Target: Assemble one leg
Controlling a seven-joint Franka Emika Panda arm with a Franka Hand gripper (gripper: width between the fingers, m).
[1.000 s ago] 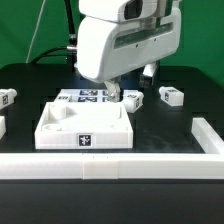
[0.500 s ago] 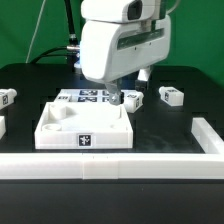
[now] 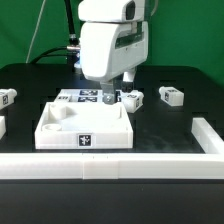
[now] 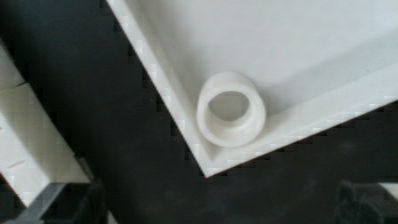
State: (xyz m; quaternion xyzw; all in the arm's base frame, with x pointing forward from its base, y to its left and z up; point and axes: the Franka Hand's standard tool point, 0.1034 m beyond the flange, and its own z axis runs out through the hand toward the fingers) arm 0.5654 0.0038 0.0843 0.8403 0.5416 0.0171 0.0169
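- Exterior view: the gripper (image 3: 108, 97) is seen low at the tray's (image 3: 55, 133) far rim.
- It is shown released in the wrist view, jaws wide apart, nothing held between them.
- The leg (image 3: 133, 98) is found just beside it, toward the exterior view's right.
- Reaching for the tray is judged the step in hand; the gripper must be lined up with its edge, then clenched.

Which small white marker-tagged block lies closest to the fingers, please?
The small white oblong plastic block just to the exterior view's right of the fingers; the second block farther right and the third block at the far left stand farther off.
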